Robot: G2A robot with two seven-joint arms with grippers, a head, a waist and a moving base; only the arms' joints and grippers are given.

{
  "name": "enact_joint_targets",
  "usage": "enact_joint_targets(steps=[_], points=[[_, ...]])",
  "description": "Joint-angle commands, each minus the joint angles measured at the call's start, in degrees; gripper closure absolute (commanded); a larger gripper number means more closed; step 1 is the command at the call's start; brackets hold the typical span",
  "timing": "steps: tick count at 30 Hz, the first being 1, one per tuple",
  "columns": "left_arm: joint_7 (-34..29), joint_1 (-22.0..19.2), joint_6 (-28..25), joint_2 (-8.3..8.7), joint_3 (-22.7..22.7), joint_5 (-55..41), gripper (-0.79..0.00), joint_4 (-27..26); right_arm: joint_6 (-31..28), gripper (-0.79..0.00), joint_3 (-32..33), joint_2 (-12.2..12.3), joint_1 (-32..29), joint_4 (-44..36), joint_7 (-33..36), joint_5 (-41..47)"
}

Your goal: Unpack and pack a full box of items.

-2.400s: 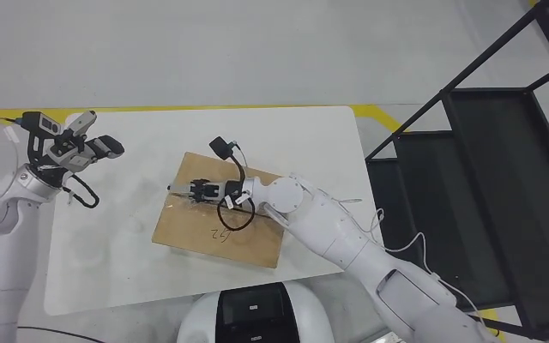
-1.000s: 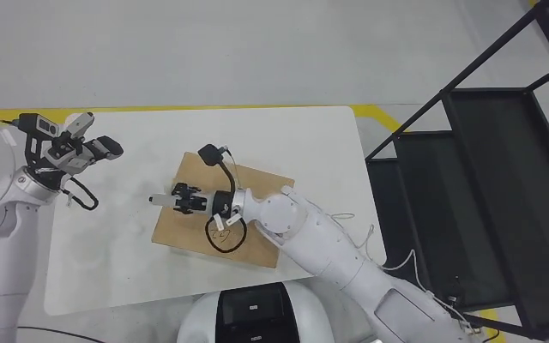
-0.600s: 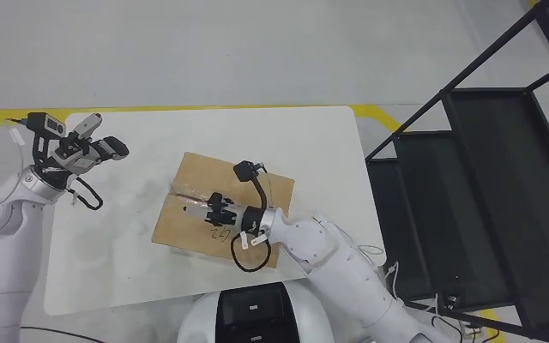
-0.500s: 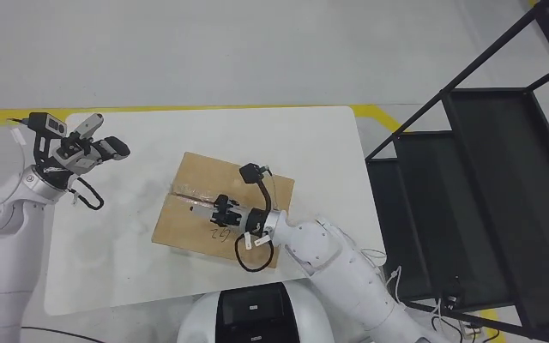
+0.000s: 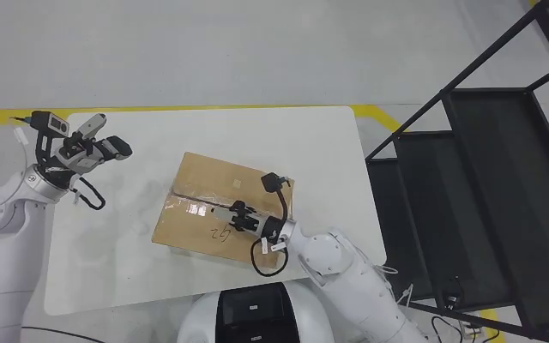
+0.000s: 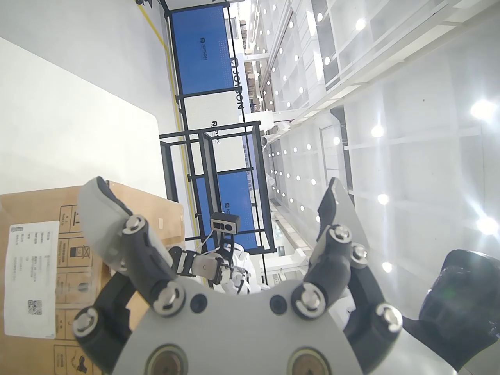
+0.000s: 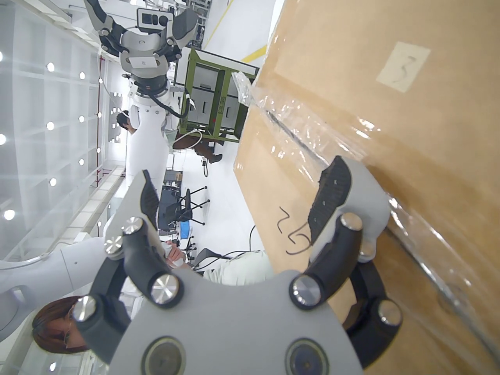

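The closed brown cardboard box (image 5: 210, 184) sits centred on the white table (image 5: 300, 146). Its clear tape seam (image 7: 312, 134) runs lengthwise ahead of the right gripper (image 7: 240, 175), which is spread wide just above, possibly touching. The left gripper (image 6: 214, 189), also spread, hangs well apart.

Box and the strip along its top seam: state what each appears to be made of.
Box: plain brown cardboard, matte, by its dull flat surface and pen marks. Strip: most likely clear plastic tape, glossy; it wrinkles and glints over the seam.
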Motion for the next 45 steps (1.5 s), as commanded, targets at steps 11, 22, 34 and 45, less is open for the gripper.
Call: enact_joint_targets(steps=[11, 22, 34, 45], points=[[-4.2, -0.8, 0.6, -0.18, 1.4, -1.6, -0.785, -2.1, -4.4, -0.785, 6.7, 2.3, -11.5, -6.5, -2.2, -0.8], [-12.1, -2.3, 3.9, -0.37, 7.7, 3.2, -0.785, -5.0, -16.0, -0.785, 16.3, 4.4, -27.2, -15.0, -8.6, -1.7], [-19.9, -7.4, 8.3, -1.64, 18.3, 5.4, -0.785, -1.0, -25.6, -0.785, 25.3, 5.5, -40.4, -19.2, -19.2, -1.3], [-15.1, -11.2, 7.3, -2.52, 22.4, 11.3, -0.785, 4.2, -25.9, -0.785, 24.0, 5.9, -38.0, -19.0, -17.2, -1.4]])
